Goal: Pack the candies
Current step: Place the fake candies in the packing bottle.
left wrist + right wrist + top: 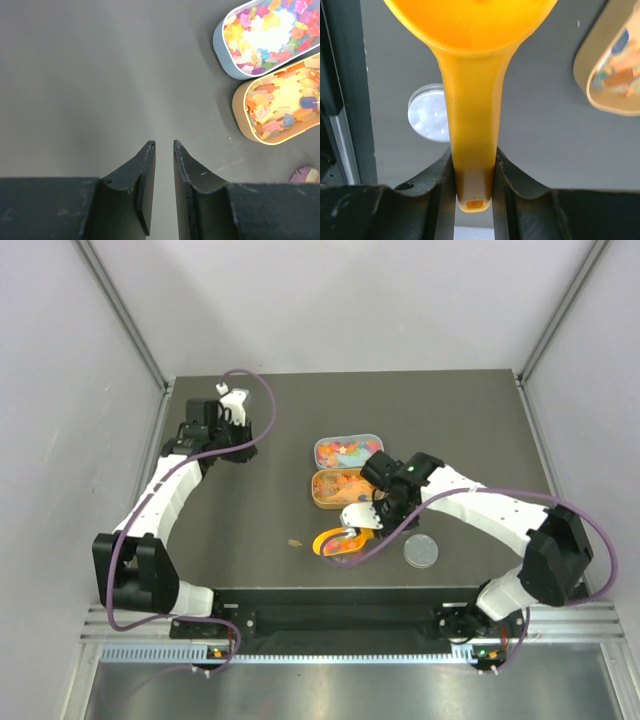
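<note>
Right gripper [474, 192] is clamping the orange scoop [470, 75] by its handle, bowl hovering just in front of the tan tin [240, 110]. The candies [250, 25] are lying in that tin and in the blue-grey tin [220, 42] behind, so scooping is probably in hand; the bowl is already loaded. The next move is calling for tipping the scoop over the clear cup below it, with the white disc [421, 552] and front edge near; left gripper [164, 146] is waiting well apart, jaws a slit apart on nothing, bare tabletop [250, 510] between.
</note>
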Controlling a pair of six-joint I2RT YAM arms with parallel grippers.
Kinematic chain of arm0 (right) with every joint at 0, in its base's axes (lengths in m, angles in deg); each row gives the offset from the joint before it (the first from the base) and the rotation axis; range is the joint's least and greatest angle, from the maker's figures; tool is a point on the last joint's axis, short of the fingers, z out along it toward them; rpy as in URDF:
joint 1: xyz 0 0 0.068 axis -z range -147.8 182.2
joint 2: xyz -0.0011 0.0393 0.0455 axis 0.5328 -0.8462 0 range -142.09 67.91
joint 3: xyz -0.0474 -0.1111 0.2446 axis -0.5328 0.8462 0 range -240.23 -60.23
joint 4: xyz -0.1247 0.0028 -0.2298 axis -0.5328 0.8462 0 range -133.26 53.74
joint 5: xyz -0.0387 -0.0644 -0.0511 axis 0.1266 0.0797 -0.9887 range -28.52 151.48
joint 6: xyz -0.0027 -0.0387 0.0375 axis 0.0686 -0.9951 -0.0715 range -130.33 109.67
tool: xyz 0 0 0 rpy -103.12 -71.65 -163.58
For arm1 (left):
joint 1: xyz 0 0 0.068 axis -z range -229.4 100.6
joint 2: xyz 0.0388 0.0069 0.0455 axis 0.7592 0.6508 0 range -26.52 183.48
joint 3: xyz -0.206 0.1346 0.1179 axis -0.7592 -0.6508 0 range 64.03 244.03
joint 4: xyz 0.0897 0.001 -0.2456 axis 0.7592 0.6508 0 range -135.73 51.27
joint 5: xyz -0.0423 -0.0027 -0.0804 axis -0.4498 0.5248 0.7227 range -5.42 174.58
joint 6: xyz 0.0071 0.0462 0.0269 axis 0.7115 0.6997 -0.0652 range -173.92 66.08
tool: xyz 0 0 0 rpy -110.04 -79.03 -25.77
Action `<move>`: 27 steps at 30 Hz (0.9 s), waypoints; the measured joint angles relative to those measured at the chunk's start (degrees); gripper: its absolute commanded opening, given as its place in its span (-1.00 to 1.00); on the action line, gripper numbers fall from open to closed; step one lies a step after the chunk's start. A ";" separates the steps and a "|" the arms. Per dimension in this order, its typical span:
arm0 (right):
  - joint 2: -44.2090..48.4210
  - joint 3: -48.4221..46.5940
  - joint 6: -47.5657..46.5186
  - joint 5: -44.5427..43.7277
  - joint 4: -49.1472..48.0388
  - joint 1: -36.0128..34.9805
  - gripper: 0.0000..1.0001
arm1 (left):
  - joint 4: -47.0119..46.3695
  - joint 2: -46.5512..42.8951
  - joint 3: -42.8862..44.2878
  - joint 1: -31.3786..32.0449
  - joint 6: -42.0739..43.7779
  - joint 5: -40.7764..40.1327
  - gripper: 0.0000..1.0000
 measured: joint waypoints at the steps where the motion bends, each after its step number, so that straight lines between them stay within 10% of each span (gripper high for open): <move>1: -0.85 -0.04 0.48 0.35 -0.52 -0.74 -1.00 | -0.02 -0.24 -0.17 -0.17 -0.04 0.11 -0.47; 27: 2.75 -1.49 -6.16 -15.72 5.01 -0.72 -1.00 | -0.98 -0.85 -1.84 -1.36 -0.55 0.59 -0.46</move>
